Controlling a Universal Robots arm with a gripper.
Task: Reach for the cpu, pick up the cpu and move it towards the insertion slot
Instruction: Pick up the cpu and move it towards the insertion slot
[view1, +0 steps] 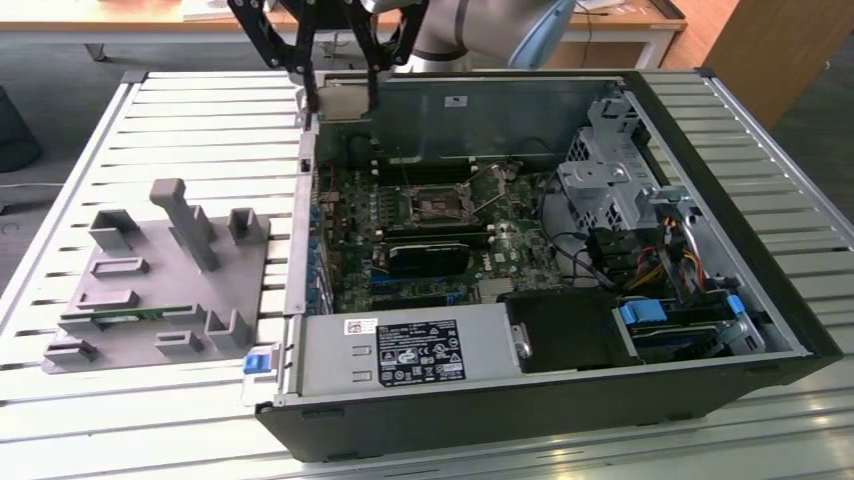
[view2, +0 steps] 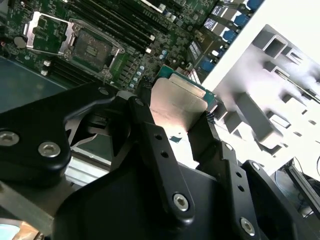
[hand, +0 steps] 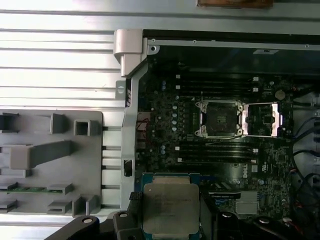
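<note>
Exterior view: gripper (view1: 342, 100) clenched on cpu (view1: 344, 101), held flat by edges for seating; insertion slot (view1: 437, 201) at five o'clock, well apart.

Bright daylight, glare on the slatted table (view1: 200, 120), soft wrist-view blur.

The gripper (view1: 338, 100) is matte black, built from flat linkage bars that taper into two slim fingers (view2: 146, 120). Silver round-head screws (view2: 180, 201) sit at the link joints, and small plain holes run along each finger bar. Behind the linkage, a bare metal plate (view2: 87, 167) shows. Above the gripper, the arm (view1: 481, 30) is smooth silver-grey with a light blue joint cap (view1: 545, 35).
</note>
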